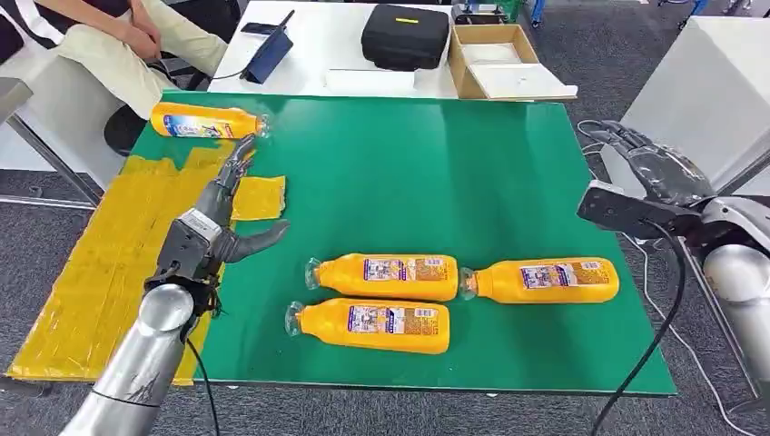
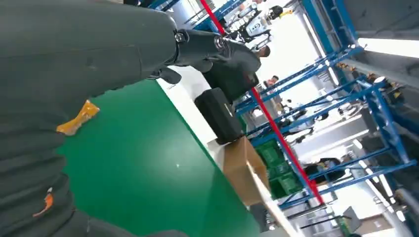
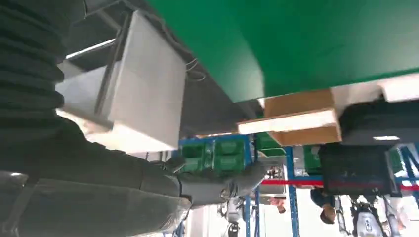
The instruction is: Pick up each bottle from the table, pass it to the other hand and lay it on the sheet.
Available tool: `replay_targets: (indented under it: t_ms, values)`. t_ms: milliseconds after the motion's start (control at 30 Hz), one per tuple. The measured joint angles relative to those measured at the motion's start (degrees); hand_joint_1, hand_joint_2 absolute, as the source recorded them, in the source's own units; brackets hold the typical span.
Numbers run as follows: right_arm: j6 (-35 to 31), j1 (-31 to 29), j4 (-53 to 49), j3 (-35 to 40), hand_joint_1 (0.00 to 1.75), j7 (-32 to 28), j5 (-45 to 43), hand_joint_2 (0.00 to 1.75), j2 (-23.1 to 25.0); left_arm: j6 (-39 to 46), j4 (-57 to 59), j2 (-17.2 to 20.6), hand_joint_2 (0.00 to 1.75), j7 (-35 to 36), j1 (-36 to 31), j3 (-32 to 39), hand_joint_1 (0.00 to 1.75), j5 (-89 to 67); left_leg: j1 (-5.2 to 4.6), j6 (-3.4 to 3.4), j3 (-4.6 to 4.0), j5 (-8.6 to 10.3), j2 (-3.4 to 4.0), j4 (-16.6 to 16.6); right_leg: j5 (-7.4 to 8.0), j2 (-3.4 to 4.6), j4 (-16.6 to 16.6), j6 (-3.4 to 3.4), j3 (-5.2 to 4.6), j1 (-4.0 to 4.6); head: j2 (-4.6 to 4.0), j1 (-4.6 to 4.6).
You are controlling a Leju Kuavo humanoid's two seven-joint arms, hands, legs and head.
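Over the yellow sheet (image 1: pixel 100 263), left hand (image 1: pixel 222 213) extends flat, fingers spread, empty; right hand (image 1: pixel 654 168) hangs off-table, empty.

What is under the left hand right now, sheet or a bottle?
The left hand hangs over the yellow sheet at its edge with the green table, holding nothing. A bottle lies just by its fingertips; the sheet directly beneath is covered from view.

Head view evenly lit, sharp, soft shadows cast under bottles (image 1: pixel 386 277). Wrist views blurred up close; background blown out by bright windows and ceiling strip light (image 2: pixel 390 47).
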Motion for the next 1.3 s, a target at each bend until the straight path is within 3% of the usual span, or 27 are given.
replay_targets:
  t_ms: [367, 667, 1300]
  values:
    - [-2.25, -4.79, 4.39, 7.44, 0.00, 0.20, -1.73, 1.75, -2.05, 0.85, -0.26, -3.67, 1.75, -0.50, 0.89, 0.63, 0.00, 0.52, 0.08, 0.04, -0.01, 0.04, 0.00, 0.00, 0.01, -0.03, 0.01, 0.14, 0.00, 0.09, 0.00, -0.02]
    - [-0.83, -5.47, 6.71, 11.25, 0.00, -2.95, -2.69, 1.75, -2.09, 1.01, 0.46, -4.15, 1.75, -0.72, 0.94, 1.31, 0.00, 1.14, 0.08, 0.05, -0.02, 0.04, 0.01, 0.00, 0.00, -0.02, 0.01, 0.14, -0.01, 0.09, 0.00, -0.02]
    - [0.04, -3.37, 8.72, 18.07, 0.00, -3.43, -3.52, 1.75, -3.89, 1.60, 2.91, -4.50, 1.75, -0.81, 0.17, 1.99, 0.00, 2.38, 0.07, 0.05, -0.03, 0.04, 0.01, 0.00, 0.00, -0.02, 0.00, 0.15, -0.04, 0.08, 0.00, -0.04]
